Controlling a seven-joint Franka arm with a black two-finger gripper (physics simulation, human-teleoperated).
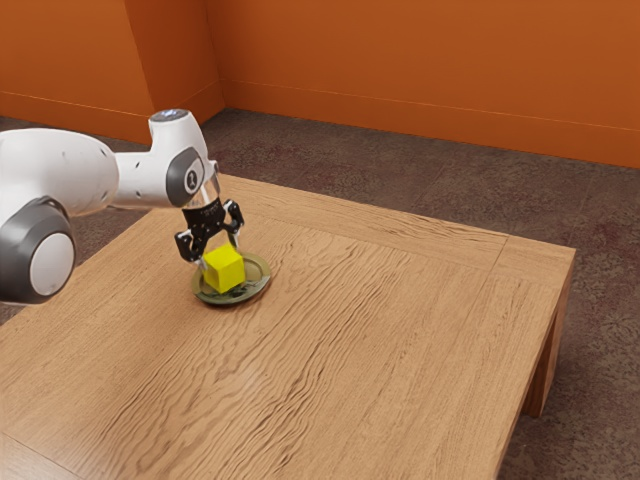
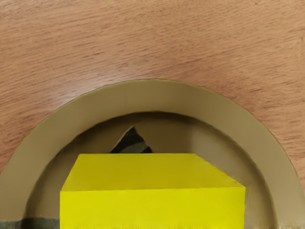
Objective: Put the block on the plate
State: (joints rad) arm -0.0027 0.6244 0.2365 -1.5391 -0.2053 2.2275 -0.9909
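In the exterior view, my black gripper (image 1: pixel 220 254) points down over the plate, its two fingers on opposite sides of the yellow block (image 1: pixel 225 270) and shut on it. The block is upright within the outline of the round olive-green plate (image 1: pixel 262 281); whether its underside touches the plate cannot be told. In the wrist view, the block (image 2: pixel 152 205) is large at the lower edge, with the curved rim of the plate (image 2: pixel 157 95) around its far side. A dark patch of the plate's pattern shows beside the block.
The wooden table (image 1: pixel 400 330) extends from the plate toward the exterior view's right, where its edge and a leg (image 1: pixel 546 365) show. Dark carpet (image 1: pixel 420 180) and orange walls (image 1: pixel 400 60) lie beyond.
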